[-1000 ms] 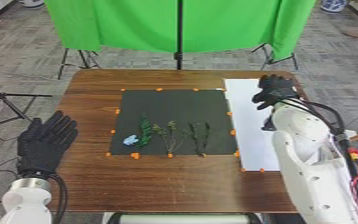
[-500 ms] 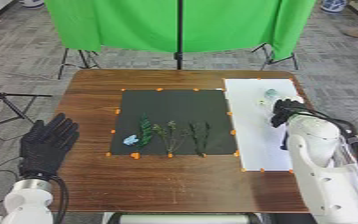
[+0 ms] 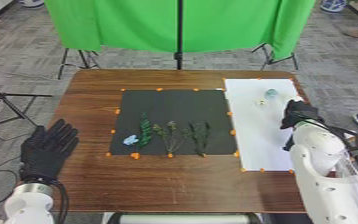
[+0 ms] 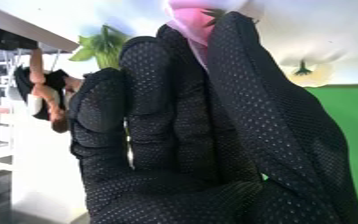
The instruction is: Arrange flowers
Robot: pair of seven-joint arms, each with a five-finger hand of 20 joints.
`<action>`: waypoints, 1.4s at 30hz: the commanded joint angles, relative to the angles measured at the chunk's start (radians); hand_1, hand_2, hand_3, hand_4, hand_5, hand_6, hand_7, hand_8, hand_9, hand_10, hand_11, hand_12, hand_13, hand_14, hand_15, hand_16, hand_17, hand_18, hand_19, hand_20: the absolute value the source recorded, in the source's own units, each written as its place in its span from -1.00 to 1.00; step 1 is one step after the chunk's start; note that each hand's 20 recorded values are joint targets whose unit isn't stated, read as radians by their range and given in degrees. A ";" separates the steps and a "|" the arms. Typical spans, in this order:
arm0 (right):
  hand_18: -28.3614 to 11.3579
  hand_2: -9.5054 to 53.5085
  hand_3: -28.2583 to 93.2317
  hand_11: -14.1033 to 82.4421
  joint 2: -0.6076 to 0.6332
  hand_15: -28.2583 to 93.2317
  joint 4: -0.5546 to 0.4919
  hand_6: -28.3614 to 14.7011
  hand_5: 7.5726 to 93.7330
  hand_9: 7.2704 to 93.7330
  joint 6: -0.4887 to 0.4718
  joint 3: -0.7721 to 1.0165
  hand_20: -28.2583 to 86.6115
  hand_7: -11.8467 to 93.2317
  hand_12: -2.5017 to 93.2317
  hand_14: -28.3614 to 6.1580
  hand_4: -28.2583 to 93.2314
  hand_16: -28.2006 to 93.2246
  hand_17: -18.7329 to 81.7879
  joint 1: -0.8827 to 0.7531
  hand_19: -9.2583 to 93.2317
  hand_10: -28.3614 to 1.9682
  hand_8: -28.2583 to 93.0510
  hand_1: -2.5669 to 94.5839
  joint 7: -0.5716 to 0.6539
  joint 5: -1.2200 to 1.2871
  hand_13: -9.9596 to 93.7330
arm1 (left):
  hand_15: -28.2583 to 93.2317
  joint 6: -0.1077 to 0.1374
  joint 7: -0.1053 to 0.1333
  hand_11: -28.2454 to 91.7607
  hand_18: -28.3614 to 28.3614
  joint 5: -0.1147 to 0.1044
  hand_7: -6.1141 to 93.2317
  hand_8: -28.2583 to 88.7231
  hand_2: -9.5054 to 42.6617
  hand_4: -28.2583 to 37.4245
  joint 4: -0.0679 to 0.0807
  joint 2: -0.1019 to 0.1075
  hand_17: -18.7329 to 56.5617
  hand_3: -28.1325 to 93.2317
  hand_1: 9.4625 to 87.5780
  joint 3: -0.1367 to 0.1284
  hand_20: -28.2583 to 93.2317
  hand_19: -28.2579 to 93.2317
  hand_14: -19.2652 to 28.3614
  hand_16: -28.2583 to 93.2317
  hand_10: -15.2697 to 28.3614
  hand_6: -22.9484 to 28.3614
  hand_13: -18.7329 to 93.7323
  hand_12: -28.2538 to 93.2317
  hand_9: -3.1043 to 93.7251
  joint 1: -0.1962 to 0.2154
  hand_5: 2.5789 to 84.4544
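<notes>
My right hand (image 3: 300,114) is at the white sheet's right edge, its fingers curled shut. In the right wrist view, that hand (image 4: 189,125) has a pink flower (image 4: 191,19) behind its fingertips; contact is unclear. A green bloom (image 4: 106,47) and a cream flower (image 4: 309,74) are there too. A pale blue flower (image 3: 270,93) and a small yellowish one (image 3: 261,102) lie on the white sheet (image 3: 260,142). On the black mat (image 3: 171,107) are a light blue flower (image 3: 131,140), a leafy green sprig (image 3: 144,131), a branching sprig (image 3: 170,136) and dark green stems (image 3: 200,137). My left hand (image 3: 47,152) is open, left of the mat.
Orange markers (image 3: 135,155) line the mat and the sheet on the brown table (image 3: 158,187). A green backdrop (image 3: 140,25) on stands rises behind the far edge.
From the sheet's far part, my right hand has moved right and nearer, uncovering the pale blue and yellowish flowers. The left hand has barely shifted.
</notes>
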 commanded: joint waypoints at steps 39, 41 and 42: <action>-0.55 -1.00 0.57 -0.45 -0.678 0.18 0.494 0.37 0.42 0.59 0.112 -0.284 0.25 0.05 -0.02 0.28 -1.00 0.23 -0.05 0.430 0.66 0.24 -0.51 0.34 -0.780 -0.849 0.36 | 0.19 -0.065 0.028 -0.16 0.52 -0.007 -0.62 -0.66 0.03 -1.00 0.088 0.069 -0.61 0.66 -0.57 0.079 -0.27 0.02 0.46 -0.64 0.38 0.30 -0.13 -0.32 -0.10 -0.162 0.09; -0.55 -1.00 0.57 -0.47 -0.666 0.18 0.478 0.36 0.41 0.58 0.070 -0.309 0.25 0.05 -0.04 0.29 -1.00 0.23 -0.05 0.424 0.66 0.24 -0.51 0.34 -0.777 -0.848 0.35 | 0.19 -0.066 0.036 -0.16 0.52 -0.006 -0.62 -0.66 0.03 -1.00 0.077 0.069 -0.61 0.65 -0.57 0.071 -0.27 0.02 0.46 -0.64 0.38 0.30 -0.13 -0.32 -0.10 -0.147 0.09; -0.55 -1.00 0.57 -0.48 -0.667 0.17 0.472 0.35 0.41 0.57 0.060 -0.311 0.25 0.04 -0.05 0.29 -1.00 0.23 -0.05 0.419 0.66 0.24 -0.51 0.34 -0.784 -0.859 0.35 | 0.19 -0.067 0.037 -0.16 0.52 -0.005 -0.62 -0.66 0.03 -1.00 0.072 0.068 -0.61 0.65 -0.57 0.066 -0.27 0.01 0.46 -0.64 0.38 0.30 -0.13 -0.32 -0.10 -0.138 0.09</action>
